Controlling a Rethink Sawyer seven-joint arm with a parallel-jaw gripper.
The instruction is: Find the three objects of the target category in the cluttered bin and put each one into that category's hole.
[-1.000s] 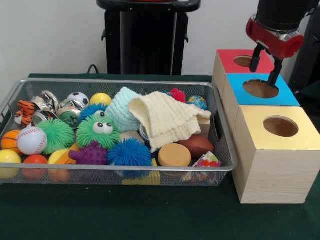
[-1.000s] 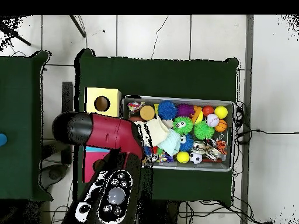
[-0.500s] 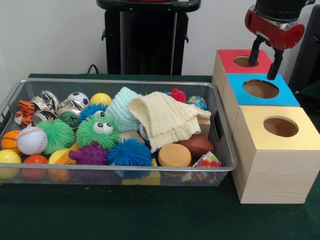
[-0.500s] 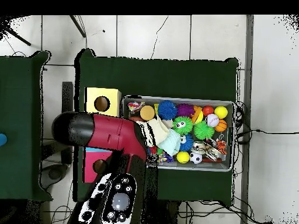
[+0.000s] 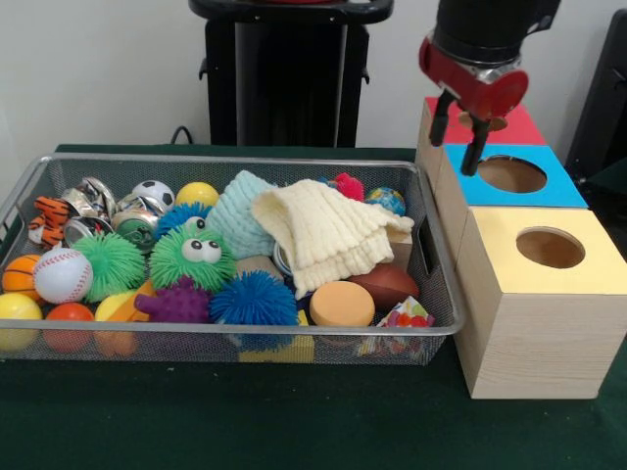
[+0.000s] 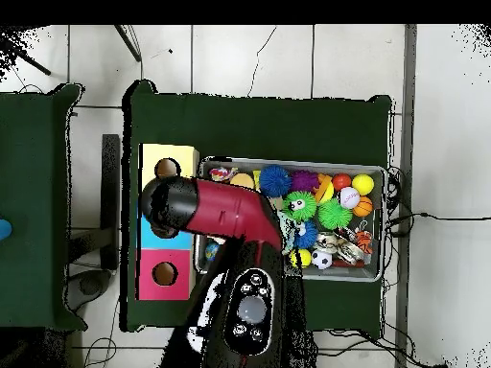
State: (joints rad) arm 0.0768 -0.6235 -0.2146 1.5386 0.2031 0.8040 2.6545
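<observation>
Right now your gripper [image 5: 460, 129] hangs above the seam between the red-topped box [image 5: 514, 123] and the blue-topped box [image 5: 549, 184], its two dark fingers [image 5: 475, 147] spread apart with nothing between them, so the step in hand looks like the trip to the wire bin [image 5: 29, 191] for another pick. You are not told here which category is wanted, so judge that first: the bin holds smooth sport balls such as the baseball [image 5: 62, 274] and soccer ball [image 5: 153, 193] at one end, spiky rubber toys like the green one with eyes [image 5: 192, 258] and the blue one [image 5: 254, 299] in the middle, and soft cloths toward the box end. If cloth is the target, the cream knitted cloth [image 5: 328, 235] is the easy candidate: it lies on top of the heap, near the end of the bin closest to the boxes, draped over the brown ball [image 5: 389, 284] and beside the pale blue cloth [image 5: 238, 217]. Its long axis runs roughly across the front view, from the bunched edge near the bin's middle out to a corner pointing toward the boxes, and it slopes down toward the near wall. Come straight down on the raised fold with the jaws set across that axis, pinch one layer well clear of the mesh rim, and lift high before swinging, since a trailing corner could drag neighbours out. In the overhead view the arm [image 6: 225, 211] covers that part of the bin.
</observation>
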